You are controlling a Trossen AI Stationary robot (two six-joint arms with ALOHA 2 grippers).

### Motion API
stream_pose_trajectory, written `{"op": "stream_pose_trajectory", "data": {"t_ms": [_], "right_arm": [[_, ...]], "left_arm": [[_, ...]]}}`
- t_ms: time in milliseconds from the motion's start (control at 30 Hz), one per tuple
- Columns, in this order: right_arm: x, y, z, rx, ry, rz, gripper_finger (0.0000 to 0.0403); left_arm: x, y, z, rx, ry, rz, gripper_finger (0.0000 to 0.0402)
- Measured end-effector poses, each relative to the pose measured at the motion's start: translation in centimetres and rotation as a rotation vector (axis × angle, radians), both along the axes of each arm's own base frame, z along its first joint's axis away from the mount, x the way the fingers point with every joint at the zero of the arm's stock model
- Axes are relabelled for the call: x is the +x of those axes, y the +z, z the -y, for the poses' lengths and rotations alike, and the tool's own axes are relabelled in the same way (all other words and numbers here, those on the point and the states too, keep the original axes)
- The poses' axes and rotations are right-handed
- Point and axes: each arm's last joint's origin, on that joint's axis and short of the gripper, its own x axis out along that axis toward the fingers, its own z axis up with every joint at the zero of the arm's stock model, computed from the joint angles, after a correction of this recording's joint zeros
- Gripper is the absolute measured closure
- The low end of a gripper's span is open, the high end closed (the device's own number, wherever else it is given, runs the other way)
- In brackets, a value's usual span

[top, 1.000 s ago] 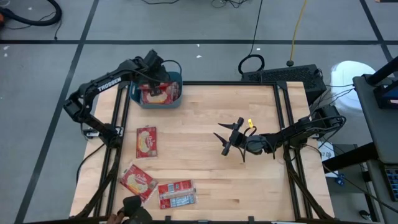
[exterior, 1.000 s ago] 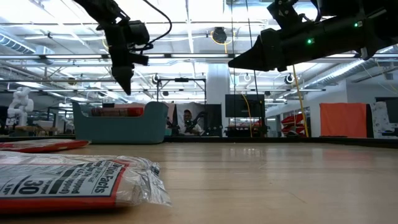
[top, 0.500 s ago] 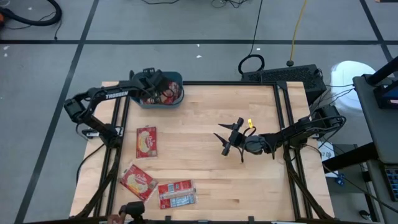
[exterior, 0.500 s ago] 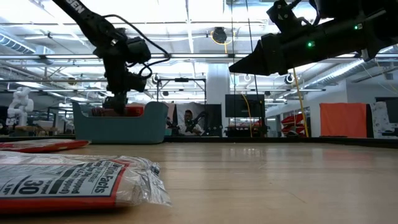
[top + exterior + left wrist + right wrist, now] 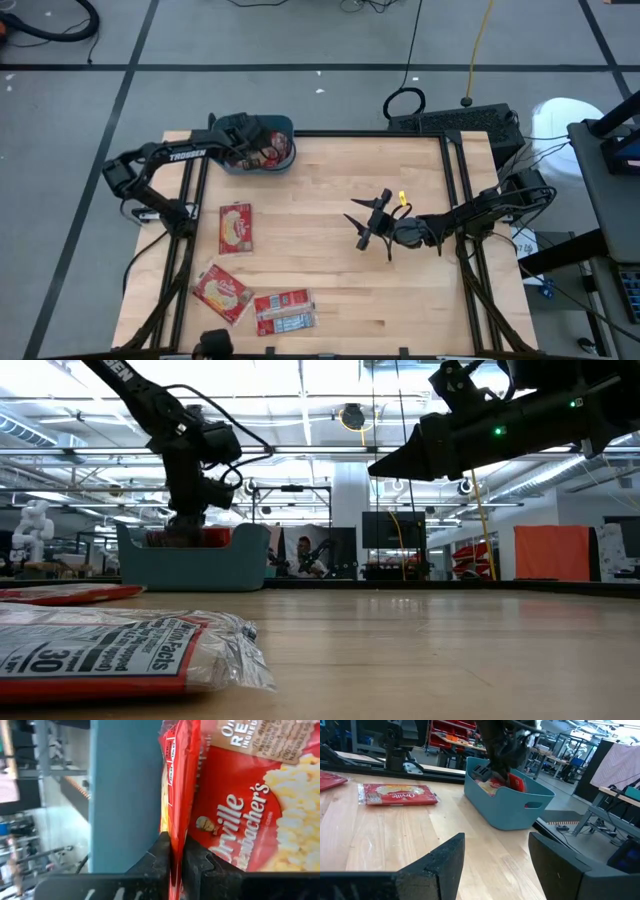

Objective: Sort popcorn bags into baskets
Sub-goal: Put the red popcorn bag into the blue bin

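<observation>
Teal basket [image 5: 281, 160] sits at upper left of the high view, at the table's far-left corner, with red popcorn packets inside; exact count inside cannot be told, at least two show in the left wrist view. The left gripper [image 5: 243, 143] is down in the basket, fingers [image 5: 162, 857] clenched on the edge of one upright popcorn bag [image 5: 177, 785], which stands on edge against the basket's teal wall, its long axis running up the wrist frame; a second packet [image 5: 250, 810] lies flat-faced just behind it, picture side showing. In the low view the left arm drops into the basket [image 5: 200, 560] at left-center, the gripper's tips hidden behind the rim. Three more bags lie flat on the wood table [image 5: 400, 290], well apart from the basket: one [image 5: 236, 227] at center-left, long axis top-to-bottom of frame, picture side up; one [image 5: 223, 293] at lower left, angled diagonally, picture side up; one [image 5: 284, 311] just beside it at the bottom edge, long axis nearly left-right, pale printed side up. Nothing lies between these and the basket. The right gripper [image 5: 368, 222] hovers over the table's middle right, pointing toward frame left, fingers [image 5: 445, 865] spread and released, holding nothing. A dark object [image 5: 213, 343] shows at the bottom edge of the high view; what it is cannot be told. Cables and a black keyboard [image 5: 455, 120] lie beyond the table's top right.
</observation>
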Motion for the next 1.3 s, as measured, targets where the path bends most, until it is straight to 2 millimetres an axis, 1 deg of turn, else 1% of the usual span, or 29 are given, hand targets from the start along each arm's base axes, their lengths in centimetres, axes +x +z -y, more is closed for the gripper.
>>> {"op": "stream_pose_trajectory", "data": {"t_ms": [100, 167, 233, 333, 467, 633, 733, 867, 1000, 1100, 1167, 1233, 1300], "right_arm": [[0.0, 0.0, 0.1, -0.002, -0.003, -0.001, 0.0189], [0.0, 0.0, 0.2, 0.004, -0.008, 0.002, 0.0189], [0.0, 0.0, 0.3, 0.01, -0.012, 0.006, 0.0189], [0.0, 0.0, 0.3, 0.015, -0.012, 0.008, 0.0189], [0.0, 0.0, 0.2, 0.015, -0.012, 0.008, 0.0189], [0.0, 0.0, 0.2, 0.015, -0.012, 0.008, 0.0189], [0.0, 0.0, 0.2, 0.015, -0.012, 0.008, 0.0189], [0.0, 0.0, 0.2, 0.025, -0.013, 0.014, 0.0189], [0.0, 0.0, 0.2, 0.028, -0.013, 0.015, 0.0189], [0.0, 0.0, 0.2, 0.028, -0.013, 0.015, 0.0189], [0.0, 0.0, 0.2, 0.028, -0.013, 0.015, 0.0189], [0.0, 0.0, 0.2, 0.028, -0.013, 0.015, 0.0189], [0.0, 0.0, 0.2, 0.028, -0.013, 0.015, 0.0189]], "left_arm": [[0.5, 0.6, 1.0, 0.064, 0.0, -0.032, 0.0365], [0.8, 0.9, 1.9, 0.082, -0.009, -0.038, 0.0362], [1.2, 1.3, 2.8, 0.092, -0.015, -0.002, 0.0367], [1.7, 1.3, 4.2, 0.079, -0.019, 0.026, 0.0383], [2.3, 1.2, 5.8, 0.079, -0.032, 0.024, 0.0385], [2.9, 1.1, 7.8, 0.112, -0.043, 0.011, 0.0357], [2.9, 0.9, 8.6, 0.079, -0.06, 0.004, 0.0346], [2.9, 0.4, 8.8, 0.036, -0.085, 0.012, 0.0342], [2.1, -0.5, 8.4, -0.008, -0.098, -0.032, 0.034], [1.6, -1.2, 8.1, -0.083, -0.121, -0.037, 0.0339], [1.4, -1.7, 7.9, -0.099, -0.134, -0.037, 0.0336], [1.3, -2.0, 7.5, -0.087, -0.142, -0.035, 0.0323], [1.1, -2.0, 7.0, -0.078, -0.134, -0.026, 0.0301]]}}
